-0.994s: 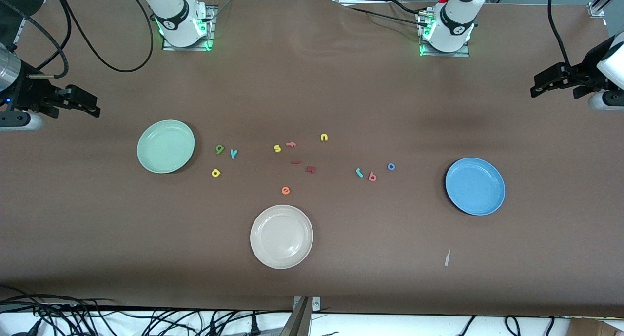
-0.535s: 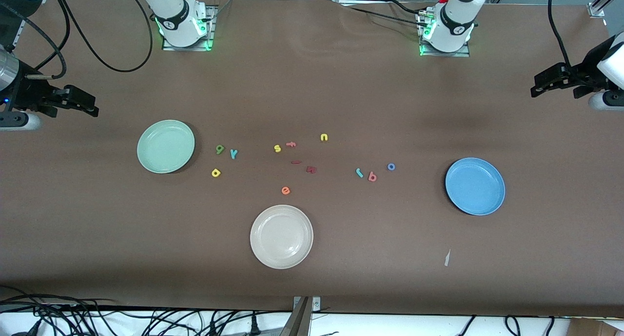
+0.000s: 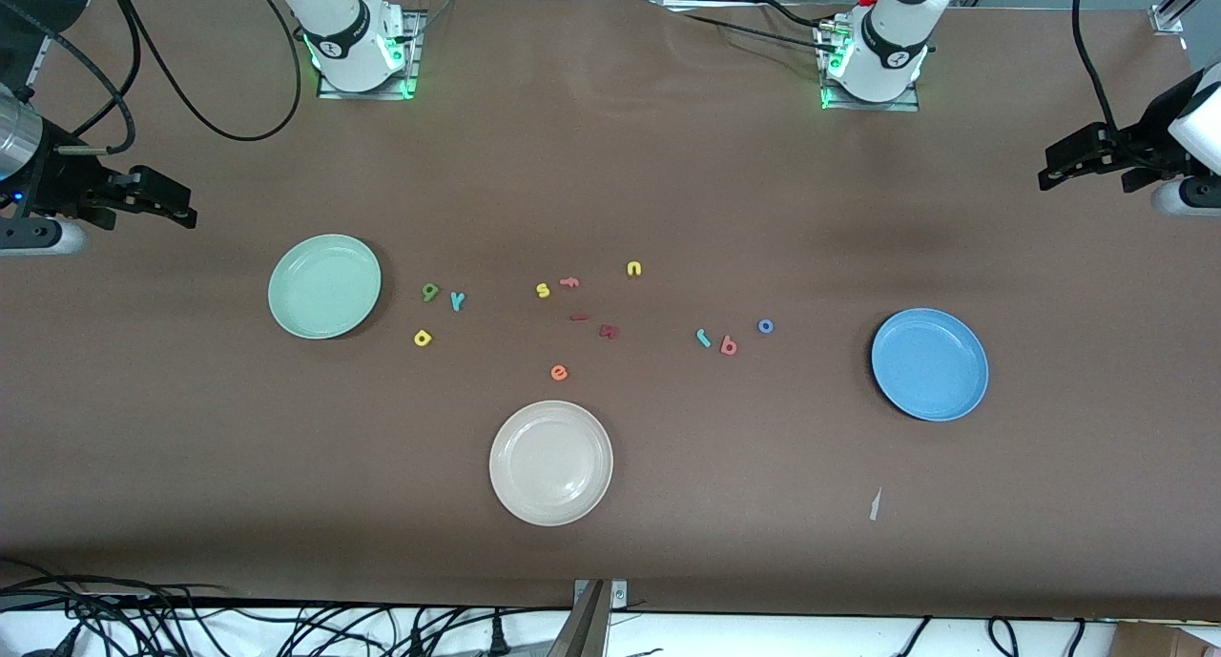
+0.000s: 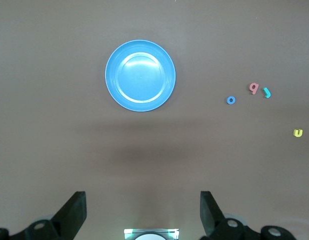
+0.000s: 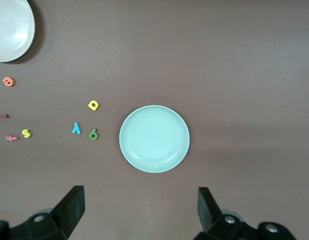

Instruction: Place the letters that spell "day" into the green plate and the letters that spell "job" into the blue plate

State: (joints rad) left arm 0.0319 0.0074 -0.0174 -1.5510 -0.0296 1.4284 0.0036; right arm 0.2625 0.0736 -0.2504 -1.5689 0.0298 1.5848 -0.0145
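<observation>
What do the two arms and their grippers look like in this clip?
Both are white arms with black joint bands, on metal base plates lit green, each with a small red part by the base. Black cables loop from the right arm. The left gripper and right gripper are black with two wedge-shaped fingers; a silver wrist section and small blue light show at the right gripper.

White arms (image 3: 892, 28) with black bands, green base lights, black cables.

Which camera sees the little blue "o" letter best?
The left wrist view: the blue "o" shows clearly there as a ring, lying near the blue plate. The front view shows it smaller. The right wrist view does not show it.
</observation>
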